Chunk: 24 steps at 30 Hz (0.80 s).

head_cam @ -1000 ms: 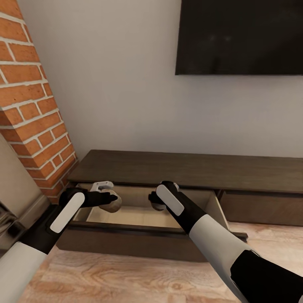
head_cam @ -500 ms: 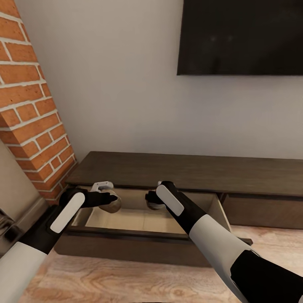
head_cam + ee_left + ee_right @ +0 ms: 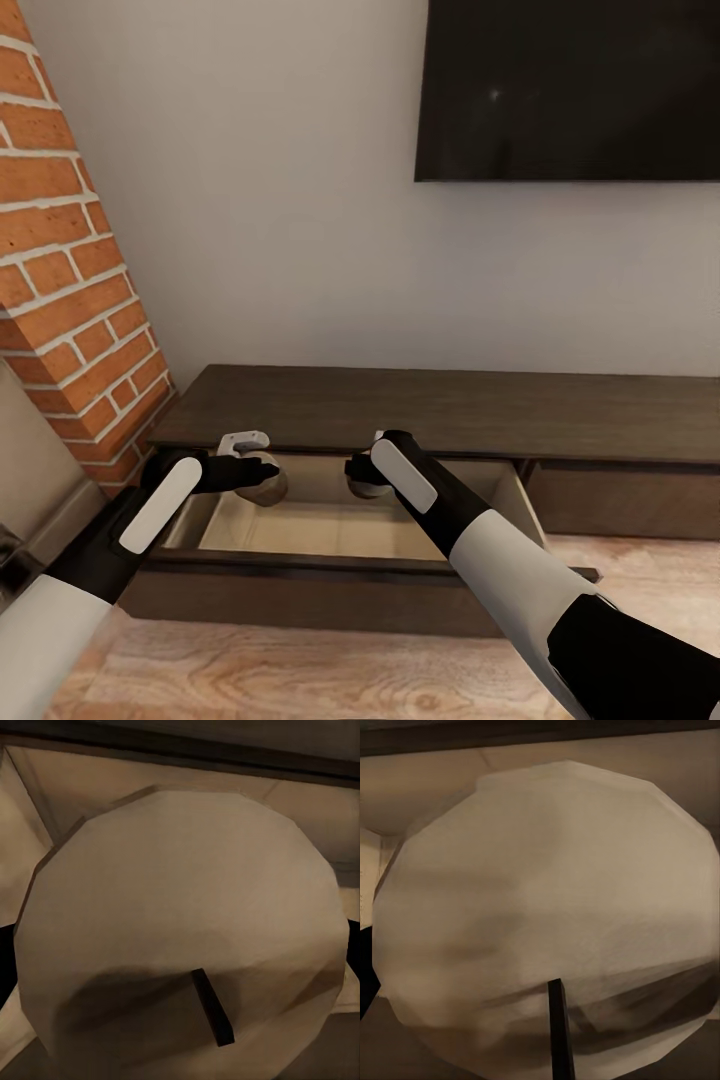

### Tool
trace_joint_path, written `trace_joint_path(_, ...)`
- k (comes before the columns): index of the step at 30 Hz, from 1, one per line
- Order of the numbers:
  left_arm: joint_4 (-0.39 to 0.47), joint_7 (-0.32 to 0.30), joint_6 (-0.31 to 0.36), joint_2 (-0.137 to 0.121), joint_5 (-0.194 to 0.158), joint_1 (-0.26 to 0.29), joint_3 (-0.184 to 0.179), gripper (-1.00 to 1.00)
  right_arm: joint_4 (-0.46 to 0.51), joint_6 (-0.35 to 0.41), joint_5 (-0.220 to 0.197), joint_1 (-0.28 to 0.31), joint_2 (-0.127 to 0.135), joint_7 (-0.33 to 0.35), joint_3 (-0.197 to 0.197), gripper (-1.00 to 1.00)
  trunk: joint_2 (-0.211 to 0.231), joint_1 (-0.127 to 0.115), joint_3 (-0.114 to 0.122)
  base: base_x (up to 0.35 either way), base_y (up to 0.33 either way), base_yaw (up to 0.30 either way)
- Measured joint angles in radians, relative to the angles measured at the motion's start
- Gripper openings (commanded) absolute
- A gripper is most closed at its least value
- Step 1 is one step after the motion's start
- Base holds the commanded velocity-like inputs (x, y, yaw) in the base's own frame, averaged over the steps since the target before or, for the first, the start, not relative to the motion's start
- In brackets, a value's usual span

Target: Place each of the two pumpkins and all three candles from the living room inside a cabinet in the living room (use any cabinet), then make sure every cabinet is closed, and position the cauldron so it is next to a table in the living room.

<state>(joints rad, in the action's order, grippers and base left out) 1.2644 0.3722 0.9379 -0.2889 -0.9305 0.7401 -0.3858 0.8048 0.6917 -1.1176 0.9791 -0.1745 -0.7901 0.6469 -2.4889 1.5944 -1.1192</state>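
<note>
The long dark brown cabinet (image 3: 440, 405) stands against the wall with its left drawer (image 3: 330, 525) pulled out, showing a tan interior. My left gripper (image 3: 262, 478) is shut on a beige-grey candle (image 3: 268, 482) and holds it over the drawer's left part. My right gripper (image 3: 362, 480) is shut on a second candle (image 3: 366, 486) over the drawer's middle. The left wrist view looks at the round top of its candle (image 3: 180, 930) with a dark wick. In the right wrist view the other candle (image 3: 547, 922) looms close, tan drawer wall behind it.
A red brick column (image 3: 70, 270) rises at the left. A black television (image 3: 570, 90) hangs on the grey wall above the cabinet. A closed drawer front (image 3: 620, 500) lies right of the open one. Light wood floor (image 3: 300, 670) runs in front.
The head view has shifted slightly, so the cabinet sits a little lower and left. Both grippers hold their candles in nearly the same place over the open drawer.
</note>
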Motion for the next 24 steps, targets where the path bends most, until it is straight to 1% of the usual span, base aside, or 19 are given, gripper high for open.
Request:
trace_joint_path(5,0.0,0.0,0.0,0.0,0.0,0.0,0.0,-1.0,0.0,0.0,0.0,0.0,0.0,0.0,0.0,-1.0,0.0,0.0,0.002,0.029,0.108,-0.082)
trace_joint_path(16,0.002,0.0,0.0,0.0,0.0,0.0,0.0,-1.0,0.0,0.0,-0.001,0.0,0.0,0.0,-0.001,-1.0,0.0,0.0,0.003,0.003,0.013,-0.011)
trace_joint_path(18,0.002,0.0,0.0,0.0,0.0,0.0,0.0,-1.0,0.0,0.001,-0.001,0.0,0.0,0.0,-0.001,-1.0,-0.011,0.006,-0.003,0.0,0.001,-0.001)
trace_joint_path(24,0.002,0.0,0.0,0.0,0.0,0.0,0.0,-1.0,0.0,0.001,-0.002,0.0,0.0,0.0,-0.001,-1.0,-0.012,0.009,-0.027,0.0,0.0,0.0)
